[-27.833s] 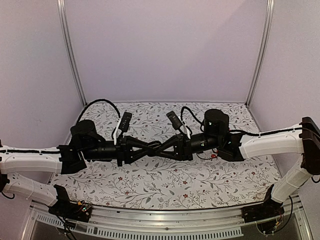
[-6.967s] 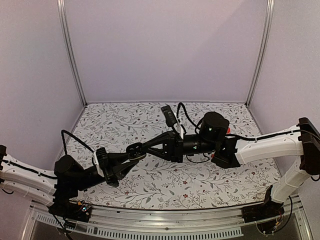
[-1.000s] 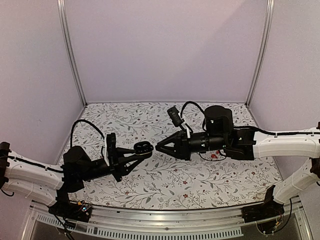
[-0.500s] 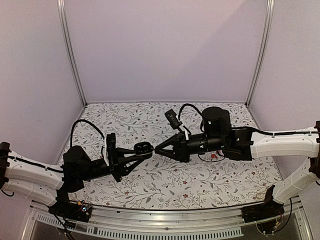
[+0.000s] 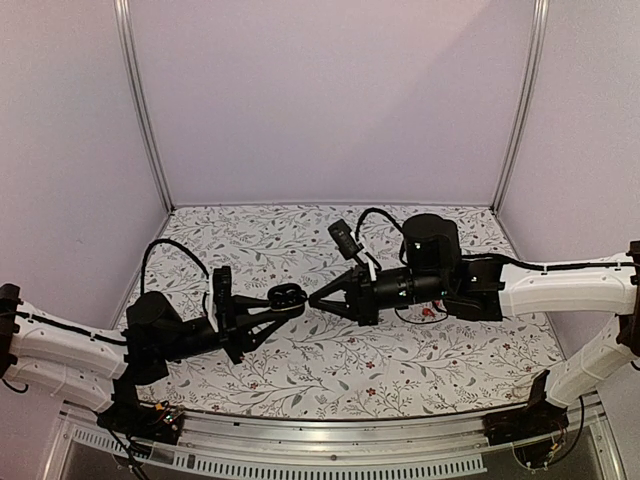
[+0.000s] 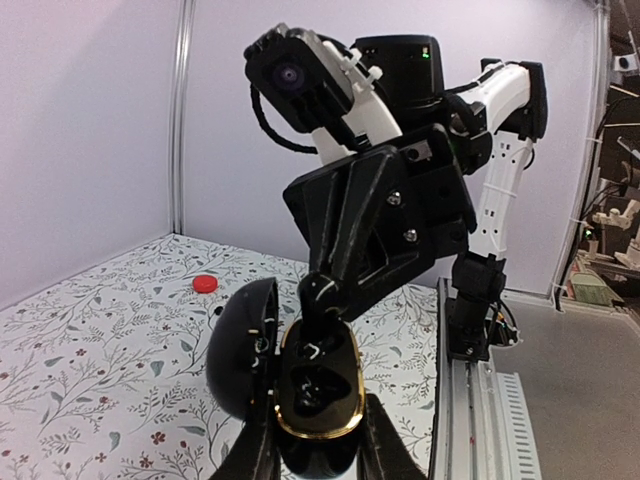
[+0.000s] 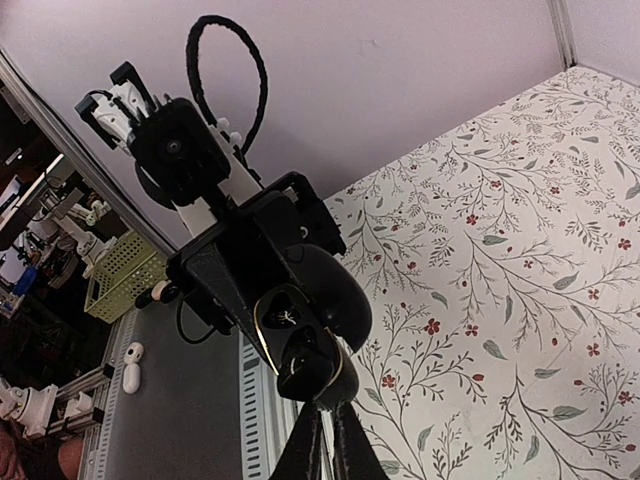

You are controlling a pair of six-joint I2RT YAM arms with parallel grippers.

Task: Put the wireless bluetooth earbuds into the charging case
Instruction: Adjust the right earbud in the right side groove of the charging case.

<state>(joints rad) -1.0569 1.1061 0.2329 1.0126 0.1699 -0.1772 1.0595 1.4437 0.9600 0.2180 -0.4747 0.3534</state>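
My left gripper [image 5: 283, 303] is shut on the charging case [image 6: 318, 432], a black shell with a gold rim. It holds the case above the table with the lid [image 6: 240, 345] swung open. A glossy black earbud [image 6: 322, 295] stands partly in one pocket of the case [image 7: 272, 312]. My right gripper [image 5: 313, 297] is shut, and its fingertips [image 7: 318, 418] touch that earbud [image 7: 310, 365]. The other pocket looks empty. A small red bud-like thing [image 6: 205, 283] lies on the table behind the case.
A flowered cloth [image 5: 330, 365] covers the table. An aluminium rail [image 6: 480, 400] runs along the near edge. A green basket [image 7: 125, 280] stands beyond the table. Purple walls close in the back and sides.
My right gripper has barely moved, and its jaws have closed. The left arm and the case have moved a little toward the front left and turned.
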